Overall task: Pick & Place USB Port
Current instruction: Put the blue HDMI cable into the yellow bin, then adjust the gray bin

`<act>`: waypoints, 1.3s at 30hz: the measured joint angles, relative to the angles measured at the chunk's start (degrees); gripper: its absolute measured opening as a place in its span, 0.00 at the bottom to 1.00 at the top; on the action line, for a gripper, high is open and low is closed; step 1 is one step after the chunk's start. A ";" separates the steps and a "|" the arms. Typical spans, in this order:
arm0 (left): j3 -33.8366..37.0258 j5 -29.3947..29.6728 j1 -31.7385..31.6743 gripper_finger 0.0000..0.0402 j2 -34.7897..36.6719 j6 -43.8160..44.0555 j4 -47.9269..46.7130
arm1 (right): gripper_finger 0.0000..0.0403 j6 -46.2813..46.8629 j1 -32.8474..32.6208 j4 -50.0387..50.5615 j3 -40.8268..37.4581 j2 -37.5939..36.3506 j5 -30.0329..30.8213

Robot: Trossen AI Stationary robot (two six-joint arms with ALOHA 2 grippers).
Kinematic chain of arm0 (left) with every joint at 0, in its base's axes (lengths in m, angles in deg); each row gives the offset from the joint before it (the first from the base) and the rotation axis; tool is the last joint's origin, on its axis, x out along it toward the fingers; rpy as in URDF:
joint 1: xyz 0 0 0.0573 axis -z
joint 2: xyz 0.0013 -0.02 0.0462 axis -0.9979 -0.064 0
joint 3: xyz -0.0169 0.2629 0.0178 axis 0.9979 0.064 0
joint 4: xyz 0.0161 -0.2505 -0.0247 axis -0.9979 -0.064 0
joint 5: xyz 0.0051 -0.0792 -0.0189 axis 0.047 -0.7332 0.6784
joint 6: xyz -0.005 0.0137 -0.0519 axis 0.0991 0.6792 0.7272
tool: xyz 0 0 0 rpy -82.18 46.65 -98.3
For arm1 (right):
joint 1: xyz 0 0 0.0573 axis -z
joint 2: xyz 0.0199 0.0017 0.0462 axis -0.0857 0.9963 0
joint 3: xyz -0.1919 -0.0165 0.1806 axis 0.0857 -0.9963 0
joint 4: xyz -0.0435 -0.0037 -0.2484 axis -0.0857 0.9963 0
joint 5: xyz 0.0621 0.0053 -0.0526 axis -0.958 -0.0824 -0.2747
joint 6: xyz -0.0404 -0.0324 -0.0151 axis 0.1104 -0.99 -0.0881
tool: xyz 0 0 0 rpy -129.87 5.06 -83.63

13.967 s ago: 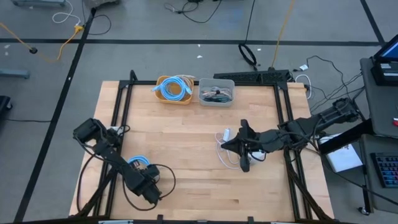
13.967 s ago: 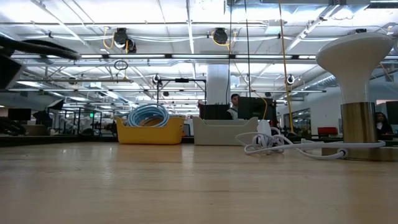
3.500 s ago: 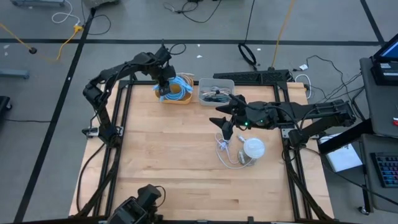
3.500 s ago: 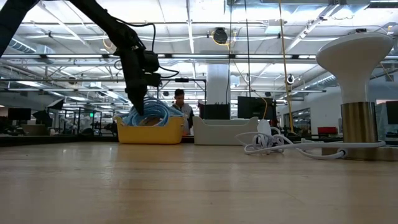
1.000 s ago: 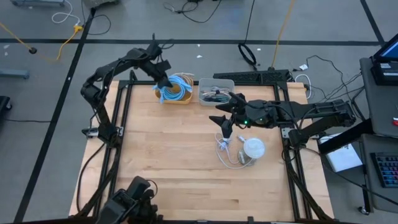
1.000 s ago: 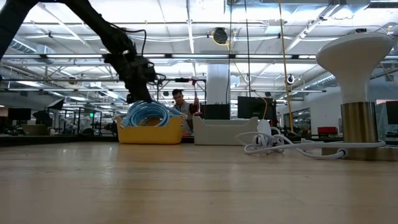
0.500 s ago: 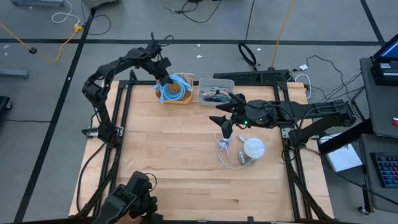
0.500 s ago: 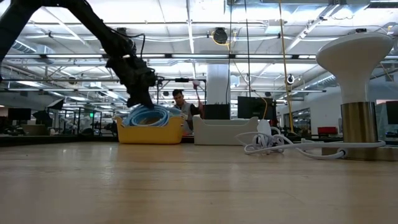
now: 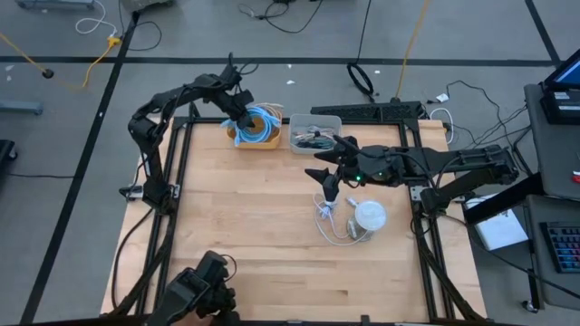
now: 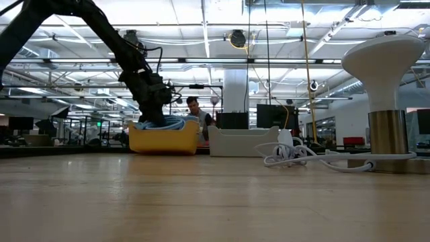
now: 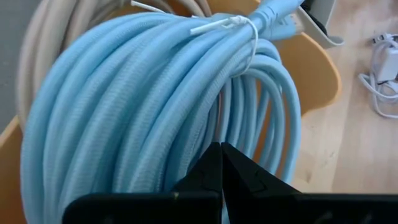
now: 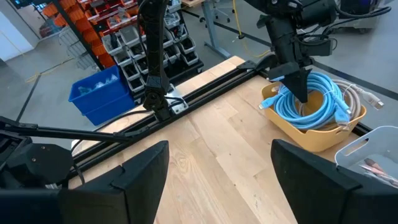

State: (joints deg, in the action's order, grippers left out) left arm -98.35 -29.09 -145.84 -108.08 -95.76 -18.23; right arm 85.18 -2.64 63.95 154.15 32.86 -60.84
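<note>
Reaching over the table's far edge toward eleven o'clock, the left gripper [image 9: 243, 119] stood with its fingers pressed together, holding nothing, tips down among the blue cable coil [image 9: 258, 126] in the yellow bin [image 9: 237, 138]. At three o'clock of that bin sat the clear bin [image 9: 315, 132]. Further right, the right gripper [image 9: 328, 185] hung partly open and empty well above the white USB port [image 9: 329, 195], which lay on the table [image 9: 254, 226] with its cable beside the white round lamp [image 9: 370, 216].

two bins on the table, one yellow bin [image 9: 253, 136] and one clear bin [image 9: 315, 134], plus one white lamp and one person [image 10: 195, 115] out back
</note>
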 joint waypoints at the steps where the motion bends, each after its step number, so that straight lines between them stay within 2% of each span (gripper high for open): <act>1: 0.00 -0.02 0.03 0.00 0.00 0.01 -0.08 | 0.68 0.00 0.10 0.00 0.00 0.00 0.00; 15: 0.07 -1.42 1.93 0.00 1.16 -0.60 -3.65 | 0.68 -0.20 0.48 -0.04 0.00 0.00 0.04; 25: 0.07 -0.99 6.26 0.00 10.00 0.63 -3.28 | 0.68 -0.20 0.48 -0.04 0.00 0.00 0.04; 30: 0.07 -3.46 12.27 0.00 14.67 3.44 -2.50 | 0.67 0.28 0.48 2.15 0.00 0.00 -0.13; 32: 0.07 -3.63 16.14 0.00 15.74 5.63 -1.20 | 0.61 1.82 0.47 5.64 0.00 0.00 -0.09; 34: 0.07 -3.62 20.53 0.00 16.85 7.85 0.10 | 0.51 2.35 0.94 10.76 0.00 0.00 0.28; 36: 0.07 -3.05 25.00 0.00 18.01 10.22 2.11 | 0.34 2.42 1.72 15.48 -0.77 0.51 1.27; 38: 0.07 -0.85 29.18 0.00 18.62 13.14 4.74 | 0.13 2.32 2.74 17.53 -3.34 0.74 0.85; 39: 0.07 0.47 31.11 0.00 18.69 14.71 6.09 | 0.06 1.61 3.19 17.53 -5.17 0.82 -0.22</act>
State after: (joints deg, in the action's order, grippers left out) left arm -98.28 -28.62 -114.73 -89.39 -81.05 -12.14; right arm 86.78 0.55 81.48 148.98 33.67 -61.06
